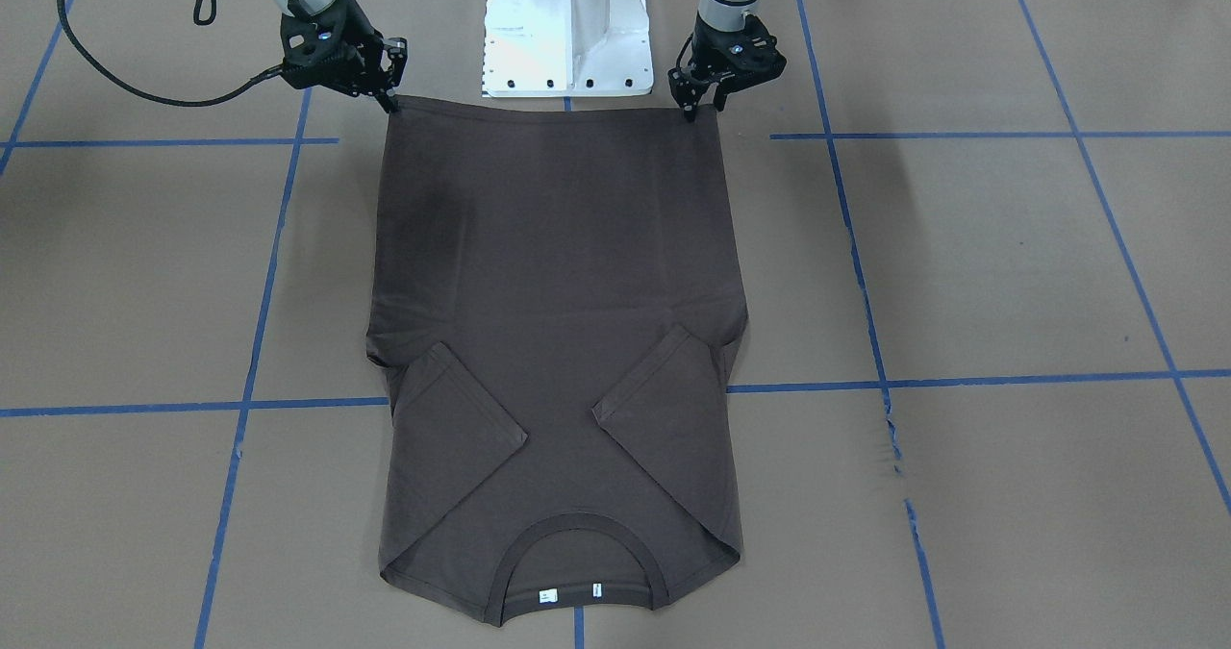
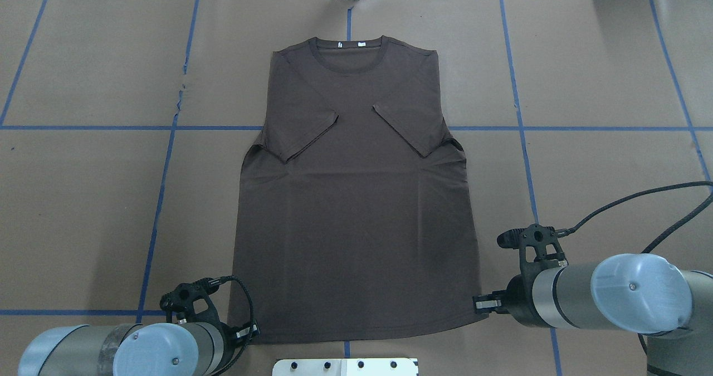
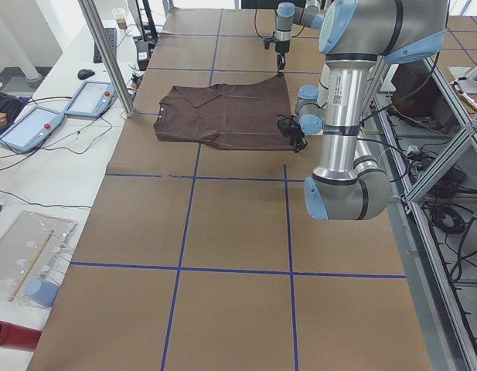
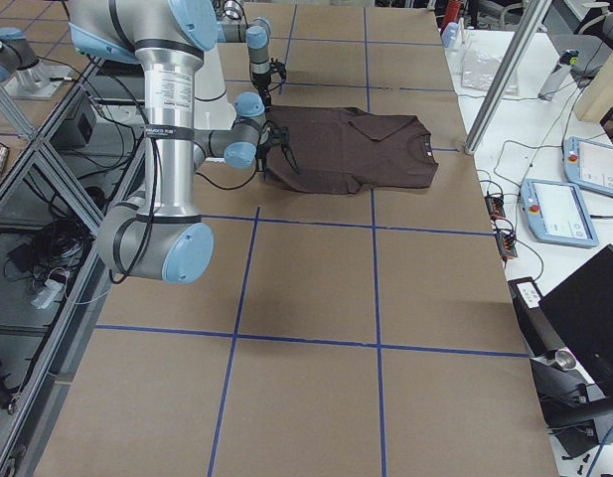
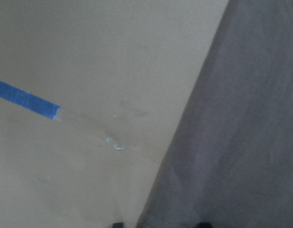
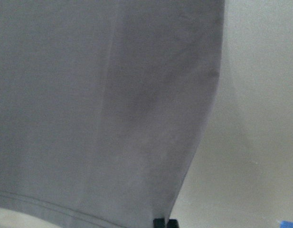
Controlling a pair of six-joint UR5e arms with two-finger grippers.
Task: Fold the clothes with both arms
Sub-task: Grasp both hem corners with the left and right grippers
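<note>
Here the T-shirt lies flat, front up, in the middle of the brown paper-covered table. Both sleeves are folded in over the chest. The collar is on the far side from the robot and the hem runs just in front of the white pedestal base. The right gripper sits at one hem corner. Its wrist camera shows the fingertips drawn almost together, pinching the shirt's side edge. The left gripper is at the other hem corner, jaws well apart. Its fingertips straddle the cloth's edge, one over bare paper, one over fabric.
</note>
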